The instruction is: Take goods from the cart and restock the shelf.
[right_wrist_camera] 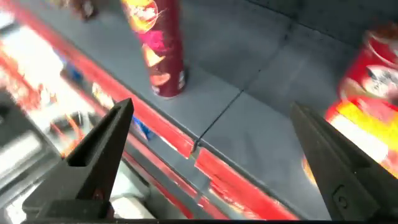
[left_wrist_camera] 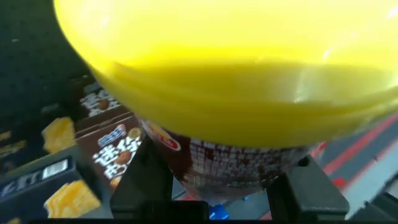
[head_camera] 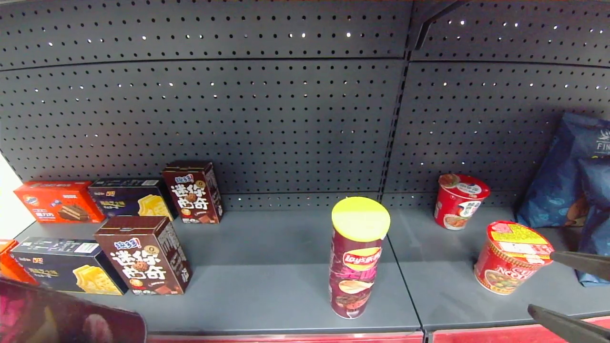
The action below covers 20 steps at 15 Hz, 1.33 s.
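left end effector [left_wrist_camera: 224,190] clenched on a maroon cylindrical chip can with yellow plastic lid [left_wrist_camera: 230,74], front-left of the identical upright can [head_camera: 358,257] on the grey metal shelf [head_camera: 267,267]; right end effector [head_camera: 579,293] released, right of that upright can, just beside a red paper noodle cup [head_camera: 512,257].

The head camera is looking forward and down at the shelf [head_camera: 286,276] from a little way back, facing the pegboard panel [head_camera: 238,119]. The left wrist camera is sitting right against the held can [left_wrist_camera: 236,74], peering past its yellow lid toward the brown boxes [left_wrist_camera: 115,152] (the head view is catching them too). The right wrist camera is looking down between the spread fingers of the right gripper [right_wrist_camera: 211,109] at the shelf's front edge, sharing the standing can [right_wrist_camera: 163,50] and the nearer noodle cup [right_wrist_camera: 364,127] with the head view.
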{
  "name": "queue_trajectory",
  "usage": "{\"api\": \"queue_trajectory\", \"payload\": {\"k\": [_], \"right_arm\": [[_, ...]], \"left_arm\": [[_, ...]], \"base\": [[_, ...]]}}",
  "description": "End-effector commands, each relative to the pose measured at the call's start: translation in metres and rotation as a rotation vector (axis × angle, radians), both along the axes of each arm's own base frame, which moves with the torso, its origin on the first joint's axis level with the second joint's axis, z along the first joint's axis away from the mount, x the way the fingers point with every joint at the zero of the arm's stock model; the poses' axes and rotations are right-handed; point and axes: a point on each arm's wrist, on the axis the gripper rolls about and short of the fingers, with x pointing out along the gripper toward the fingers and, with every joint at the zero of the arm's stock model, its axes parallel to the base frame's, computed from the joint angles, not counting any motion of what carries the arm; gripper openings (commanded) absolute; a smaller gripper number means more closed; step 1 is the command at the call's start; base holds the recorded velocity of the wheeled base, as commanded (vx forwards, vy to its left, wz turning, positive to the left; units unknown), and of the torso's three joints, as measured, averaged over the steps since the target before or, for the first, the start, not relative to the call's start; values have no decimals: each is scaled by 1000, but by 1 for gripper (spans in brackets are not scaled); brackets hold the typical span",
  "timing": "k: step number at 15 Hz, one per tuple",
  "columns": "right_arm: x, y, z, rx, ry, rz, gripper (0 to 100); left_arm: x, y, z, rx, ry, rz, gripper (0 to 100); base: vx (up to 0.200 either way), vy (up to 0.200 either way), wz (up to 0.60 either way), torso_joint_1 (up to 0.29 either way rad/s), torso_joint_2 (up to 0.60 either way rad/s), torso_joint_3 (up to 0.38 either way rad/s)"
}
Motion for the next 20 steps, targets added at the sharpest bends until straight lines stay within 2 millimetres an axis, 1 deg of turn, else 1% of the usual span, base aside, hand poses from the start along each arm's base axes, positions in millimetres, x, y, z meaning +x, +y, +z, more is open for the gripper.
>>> {"api": "queue_trajectory", "payload": {"k": [1, 3, 4, 6, 7, 8, 9, 11, 12, 14, 16, 18, 20], "right_arm": [[-4, -3, 2, 45, -2, -16, 100], [-5, -4, 1, 57, 8, -36, 100], [-4, -4, -2, 53, 18, -34, 100], [-5, -3, -7, 42, 24, -26, 100], [-5, -3, -8, 39, 27, -28, 100], [-4, -3, -12, 31, 44, -24, 100], [-4, -2, -15, 25, 55, -22, 100], [-4, -3, -19, 18, 67, -22, 100], [-5, -3, -19, 21, 65, -22, 100], [-5, -3, -20, 21, 67, -23, 100], [-4, -3, -22, 16, 77, -20, 100], [-4, -2, -24, 11, 83, -17, 100], [-7, -4, -29, 6, 91, -14, 100]], "left_arm": [[40, -5, 13, 16, 108, -114, 0], [65, -10, 28, 17, 144, -178, 0], [74, -12, 31, 17, 163, -203, 0], [98, -22, 24, 28, 249, -256, 0], [106, -26, 21, 32, 278, -273, 0], [122, -31, 16, 36, 300, -291, 0], [135, -39, 14, 39, 293, -314, 0], [154, -45, 12, 43, 283, -306, 0], [168, -53, 8, 52, 308, -314, 0], [186, -67, 8, 60, 331, -359, 0], [218, -80, 1, 106, 323, -376, 0], [257, -91, -13, 161, 270, -400, 0], [290, -97, -31, 163, 201, -453, 0]], "base": [[0, 0, 0, 0, 0, 0], [0, 0, 0, 0, 0, 0], [0, 0, 0, 0, 0, 0], [0, 0, 0, 0, 0, 0], [0, 0, 0, 0, 0, 0], [0, 0, 0, 0, 0, 0], [0, 0, 0, 0, 0, 0], [0, 0, 0, 0, 0, 0], [0, 0, 0, 0, 0, 0], [0, 0, 0, 0, 0, 0], [0, 0, 0, 0, 0, 0], [0, 0, 0, 0, 0, 0], [0, 0, 0, 0, 0, 0]]}}
